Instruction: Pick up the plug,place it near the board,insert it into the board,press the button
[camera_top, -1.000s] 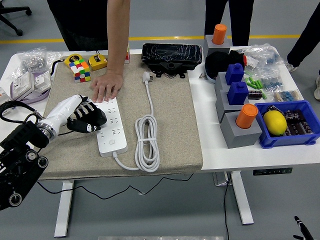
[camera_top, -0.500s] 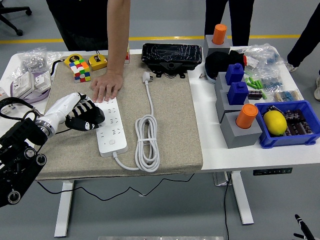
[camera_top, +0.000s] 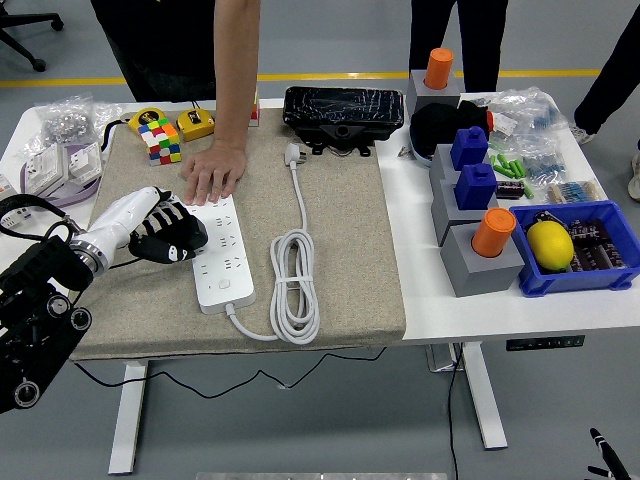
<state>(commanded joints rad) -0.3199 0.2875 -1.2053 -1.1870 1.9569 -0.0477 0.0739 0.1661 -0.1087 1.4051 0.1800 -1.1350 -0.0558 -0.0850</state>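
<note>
A white power strip (camera_top: 224, 258) lies lengthwise on the beige mat (camera_top: 340, 250). Its white plug (camera_top: 294, 153) rests at the far end of the mat, and the cable runs down to a coil (camera_top: 295, 285) right of the strip. My left hand (camera_top: 168, 237), white-sleeved with black fingers, sits against the strip's left edge; its fingers are curled and hold a plug with a black cable. A person's hand (camera_top: 212, 177) lies flat on the mat at the strip's far end, fingertips touching it. My right arm is out of sight but for the tip of its hand at the bottom right.
A colour cube (camera_top: 158, 139) and yellow tape measures (camera_top: 196, 124) sit at the mat's far left, and a black device (camera_top: 343, 108) sits behind the plug. Grey blocks with blue and orange pegs (camera_top: 480, 240) and a blue bin (camera_top: 575, 250) holding a lemon stand on the right.
My left hand has pulled back a little to the left, off the strip's sockets, and its fingers have hardly changed. The person's hand, white plug and cable have not moved.
</note>
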